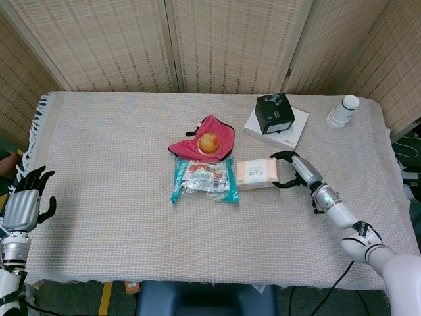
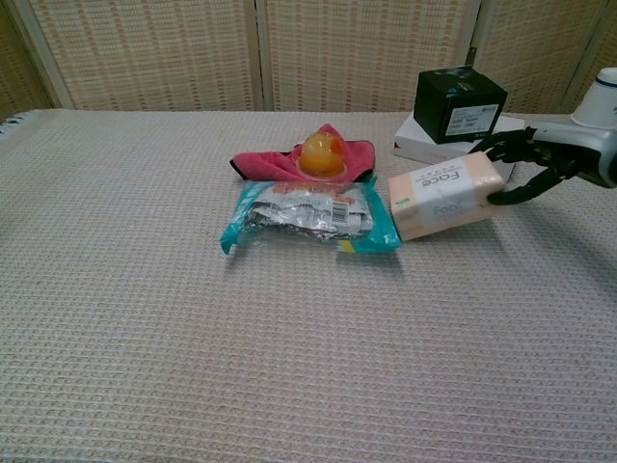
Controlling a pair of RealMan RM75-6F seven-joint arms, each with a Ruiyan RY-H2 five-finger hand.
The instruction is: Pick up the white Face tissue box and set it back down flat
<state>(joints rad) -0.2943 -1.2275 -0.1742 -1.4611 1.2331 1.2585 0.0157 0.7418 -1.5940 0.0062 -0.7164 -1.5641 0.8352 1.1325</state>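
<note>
— Right hand [image 1: 294,172] grips the Face tissue box [image 1: 258,174]; does the box lie flat?
— Not yet, its held end is still raised, just beside the snack packet [image 1: 202,180]. Laying it flat and letting go are left. Left hand [image 1: 24,204] idles, fingers spread.

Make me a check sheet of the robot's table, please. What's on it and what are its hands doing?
Surface: table under a woven cloth.
Job's things: Face tissue box tilted, its held end still raised, beside the teal packet.
Clutter: yellow duck on a red cloth; black box on a white box; white bottle.
Hands: right hand grips the tissue box's end; left hand off the table edge, holding nothing.
Cables: black cable under the right arm.
Surroundings: woven screens behind.
</note>
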